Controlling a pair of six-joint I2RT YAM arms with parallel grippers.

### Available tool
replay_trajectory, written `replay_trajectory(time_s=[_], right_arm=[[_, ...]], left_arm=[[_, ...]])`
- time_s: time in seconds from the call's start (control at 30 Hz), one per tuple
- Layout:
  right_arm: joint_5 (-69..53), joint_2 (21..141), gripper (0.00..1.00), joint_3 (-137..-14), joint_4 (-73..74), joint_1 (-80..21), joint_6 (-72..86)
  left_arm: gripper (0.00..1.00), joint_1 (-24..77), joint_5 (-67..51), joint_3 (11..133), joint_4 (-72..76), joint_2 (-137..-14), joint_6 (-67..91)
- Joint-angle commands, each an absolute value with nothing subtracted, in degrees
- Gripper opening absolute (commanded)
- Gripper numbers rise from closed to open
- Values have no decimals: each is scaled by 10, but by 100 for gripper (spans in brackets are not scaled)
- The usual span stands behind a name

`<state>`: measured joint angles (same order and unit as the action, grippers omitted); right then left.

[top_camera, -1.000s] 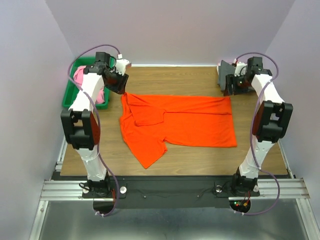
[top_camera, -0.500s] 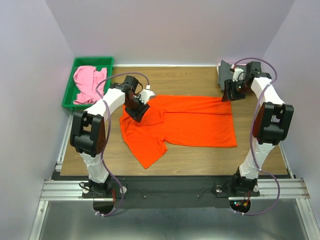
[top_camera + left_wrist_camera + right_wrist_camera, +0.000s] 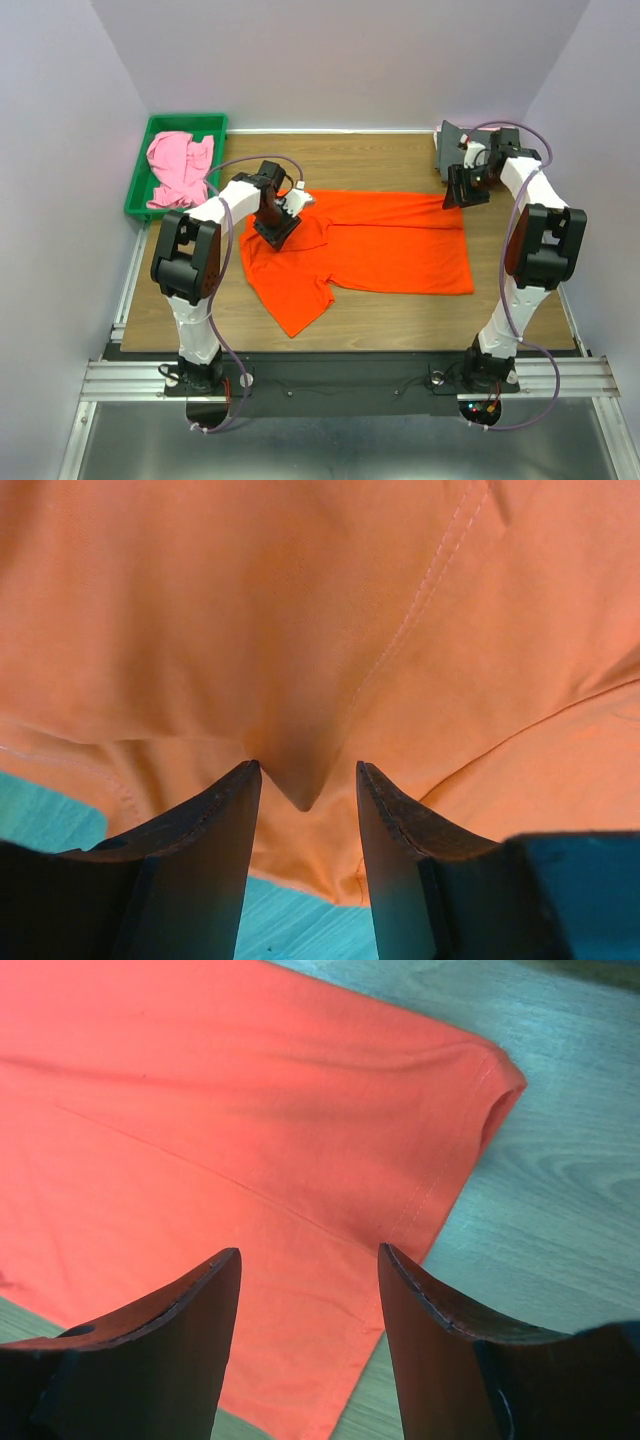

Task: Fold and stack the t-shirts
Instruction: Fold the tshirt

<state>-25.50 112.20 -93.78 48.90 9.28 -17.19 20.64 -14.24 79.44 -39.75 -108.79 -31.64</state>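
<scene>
A bright orange t-shirt (image 3: pixel 380 245) lies spread mostly flat across the middle of the counter (image 3: pixel 400 165), its straight hem toward the counter's right side. Its left part is rumpled, with one flap angled toward the near edge. A crumpled light pink t-shirt (image 3: pixel 178 168) sits off the counter's far-left corner, in a green tray (image 3: pixel 185 120). A dark grey t-shirt (image 3: pixel 448 140) is at the far-right corner.

Lab: plain-walled booth (image 3: pixel 340 60), aluminium rails (image 3: pixel 130 378)

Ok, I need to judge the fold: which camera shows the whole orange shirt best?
Top external: the orange shirt lies spread out, nearly all visible. Left wrist shows only a bunched patch, right wrist only one hemmed corner.
</scene>
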Motion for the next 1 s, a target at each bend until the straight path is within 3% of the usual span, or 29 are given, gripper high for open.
replay_trajectory(time_s=[0.0, 0.2, 0.33, 0.63, 0.9, 0.97], right_arm=[[-266, 1105, 61, -931, 486, 88, -178], [-279, 1103, 59, -929, 487, 83, -173], [-279, 1102, 59, -925, 486, 82, -175], [-279, 1106, 59, -923, 488, 80, -178], [-279, 1107, 59, -924, 488, 79, -179], [-281, 1106, 59, -923, 488, 78, -180]], left_arm=[[45, 215, -133, 787, -399, -1073, -317], [12, 216, -163, 808, -438, -1075, -319], [0, 216, -206, 841, -481, -1071, -304], [0, 216, -291, 872, -538, -1072, -282], [0, 213, -268, 827, -531, -1082, -289], [12, 208, -255, 822, -516, -1081, -284]])
